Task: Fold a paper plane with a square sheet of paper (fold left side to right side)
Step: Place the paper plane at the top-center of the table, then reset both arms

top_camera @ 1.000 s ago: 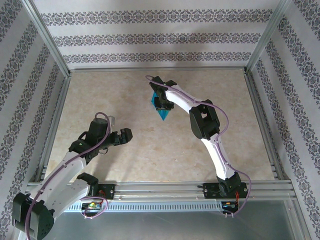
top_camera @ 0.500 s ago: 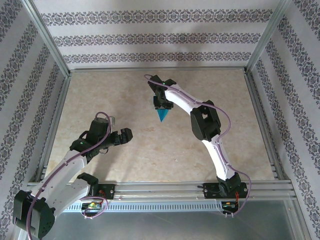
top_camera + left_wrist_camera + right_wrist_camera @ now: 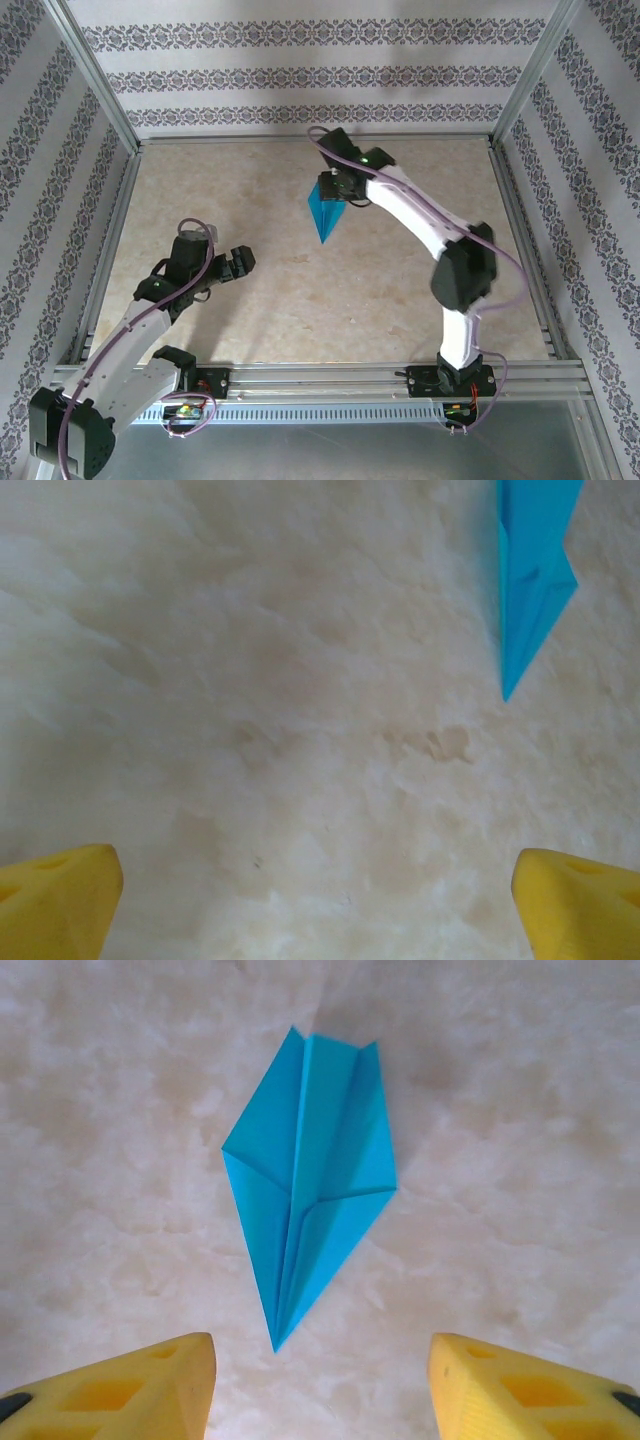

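Rail (image 3: 330,378): aluminium bar along the near edge, with both arm bases bolted to it.
Left gripper (image 3: 237,263): over the near-left part of the table, jaws wide apart with nothing between them. In its wrist view the yellow fingertips (image 3: 55,900) sit in the bottom corners, with bare surface between.
Table (image 3: 250,320): pale, marbled beige.
Plane (image 3: 324,212): teal-blue dart lying flat on the table, past the middle toward the far side and well apart from the left gripper. Its sharp point aims at the near edge and its blunt tail at the far wall. The right wrist view shows a creased centre ridge with a wing spread to either side. In the left wrist view its point hangs at upper right.
Right gripper (image 3: 333,188): arm stretched to far centre, above the plane's tail end. Jaws apart, clamped on nothing — the plane lies free, its point falling between the two yellow fingers (image 3: 130,1385) but short of them.
Walls (image 3: 320,70): striped, patterned paper — beyond the table on three sides.
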`<action>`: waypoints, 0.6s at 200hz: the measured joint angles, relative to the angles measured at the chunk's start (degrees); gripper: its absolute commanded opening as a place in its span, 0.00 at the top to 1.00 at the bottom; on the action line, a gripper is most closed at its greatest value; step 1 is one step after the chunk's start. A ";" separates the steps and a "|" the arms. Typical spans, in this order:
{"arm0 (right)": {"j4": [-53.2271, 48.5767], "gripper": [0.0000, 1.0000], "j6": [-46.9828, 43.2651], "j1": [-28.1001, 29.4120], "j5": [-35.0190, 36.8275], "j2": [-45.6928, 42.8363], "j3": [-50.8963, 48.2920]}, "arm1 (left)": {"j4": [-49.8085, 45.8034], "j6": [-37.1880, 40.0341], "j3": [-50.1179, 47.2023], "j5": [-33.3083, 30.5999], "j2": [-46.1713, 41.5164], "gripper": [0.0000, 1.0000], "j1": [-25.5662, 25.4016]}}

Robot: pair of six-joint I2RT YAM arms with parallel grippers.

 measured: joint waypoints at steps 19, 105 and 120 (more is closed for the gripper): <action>4.11 0.30 -2.05 -1.51 0.55 -11.28 -9.57 | 0.37 1.40 0.94 -2.45 -0.04 0.00 2.51; 30.16 0.02 -12.48 -26.23 -1.62 -42.95 -56.41 | 18.14 14.36 -4.17 -19.08 1.38 0.00 7.37; 38.32 0.02 -14.64 -30.73 -3.93 -43.85 -63.65 | 21.22 16.76 -4.42 -20.33 3.58 0.00 8.72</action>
